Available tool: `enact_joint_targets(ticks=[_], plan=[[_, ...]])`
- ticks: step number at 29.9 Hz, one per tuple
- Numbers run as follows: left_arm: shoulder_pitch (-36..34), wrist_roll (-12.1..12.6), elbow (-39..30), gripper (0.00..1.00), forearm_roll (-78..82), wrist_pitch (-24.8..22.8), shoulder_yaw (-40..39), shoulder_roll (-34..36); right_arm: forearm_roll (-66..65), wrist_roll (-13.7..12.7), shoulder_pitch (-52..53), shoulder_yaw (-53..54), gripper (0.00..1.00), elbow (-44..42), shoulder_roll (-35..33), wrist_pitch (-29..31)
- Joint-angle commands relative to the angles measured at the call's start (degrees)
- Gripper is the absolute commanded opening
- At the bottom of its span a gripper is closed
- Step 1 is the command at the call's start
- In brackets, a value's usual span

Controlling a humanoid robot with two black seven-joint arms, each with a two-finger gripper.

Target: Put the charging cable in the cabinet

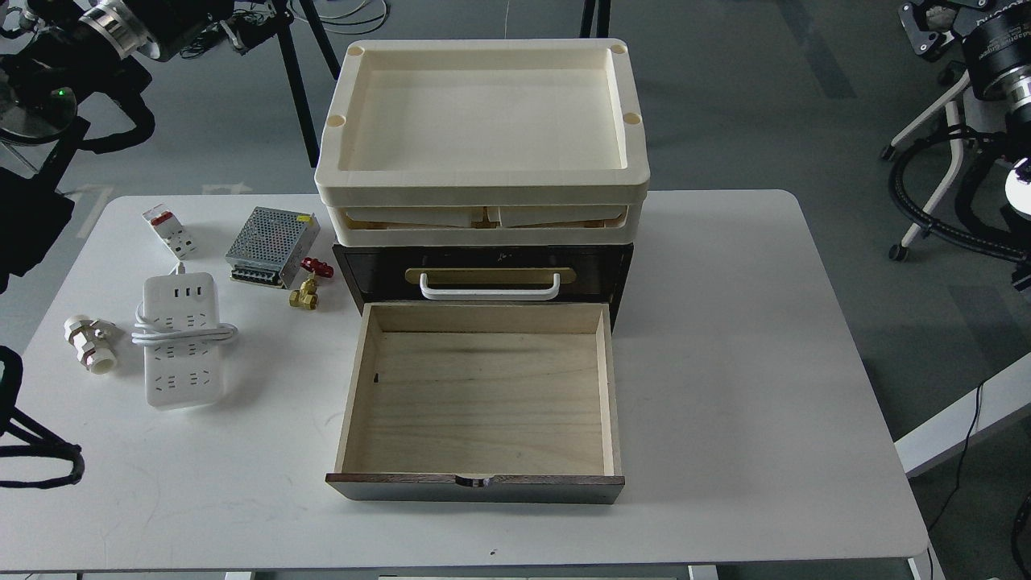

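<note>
The charging cable (181,354), a white power strip with its cord wrapped round the middle, lies flat on the left of the white table (765,362). The dark brown cabinet (483,270) stands at the table's middle, its lower drawer (483,403) pulled fully out and showing a bare pale wood floor. The upper drawer, with a white handle (489,286), is closed. My left gripper (229,28) is high at the top left and my right gripper (926,28) at the top right, both off the table and far from the cable. Their fingers are too dark and small to read.
Cream trays (483,169) are stacked on the cabinet. Left of it lie a white breaker with a red switch (169,229), a perforated metal box (270,246), a brass valve with a red handle (306,288) and a white pipe fitting (90,342). Stands and cables crowd the floor on both sides.
</note>
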Motion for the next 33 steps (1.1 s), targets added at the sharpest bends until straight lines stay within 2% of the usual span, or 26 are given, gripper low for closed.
enact_joint_targets(ticks=[1,5,7,9,12,16,19,24,27,29,33], plan=[[0.1,-0.1,0.1,1.0,-0.1,0.0,0.0,0.1,0.0,0.0,0.1,-0.1,0.99,0.1,0.5,0.0],[0.1,-1.0,0.2,1.0,-0.6,0.0,-0.9,0.5,0.0,0.0,0.1,0.0,0.99,0.1,0.7,0.0],[0.3,-4.3,2.5,1.0,-0.7,0.0,-1.8,0.3,0.0,0.0,0.1,0.0,0.99,0.1,0.6,0.0],[1.3,-10.1,5.1,1.0,-1.5,0.0,-2.1,0.2,0.0,0.0,0.1,0.1,0.99,0.1,0.4,0.0],[1.1,-16.0,5.4,1.0,-1.9,0.0,-2.1,-1.9,0.0,-0.1,0.1,0.1,0.99,0.1,-0.1,0.0],[1.1,-19.5,4.9,1.0,-2.0,0.0,-2.9,-4.2,0.0,-0.1,0.2,0.1,0.99,0.1,-0.3,0.0],[1.4,-23.4,4.9,1.0,-2.0,0.0,-3.9,-4.0,0.0,-0.1,0.2,0.1,0.99,0.1,-0.3,0.0],[0.9,-23.0,5.0,1.0,-1.5,0.0,-3.4,-3.6,0.0,-0.1,0.1,0.0,0.99,0.0,-0.2,0.0],[0.7,-21.1,3.6,1.0,-1.5,0.0,-2.9,-1.9,0.0,-0.1,0.0,-0.2,0.99,0.0,-0.1,0.0],[0.6,-19.2,0.3,1.0,-1.3,0.0,-1.1,0.1,0.0,-0.1,0.0,-0.2,0.99,-0.1,-0.1,0.0],[-1.6,-19.5,-10.0,1.0,-0.3,0.0,6.4,8.8,0.0,-0.1,-1.1,-0.4,0.99,-0.1,-0.2,0.0]])
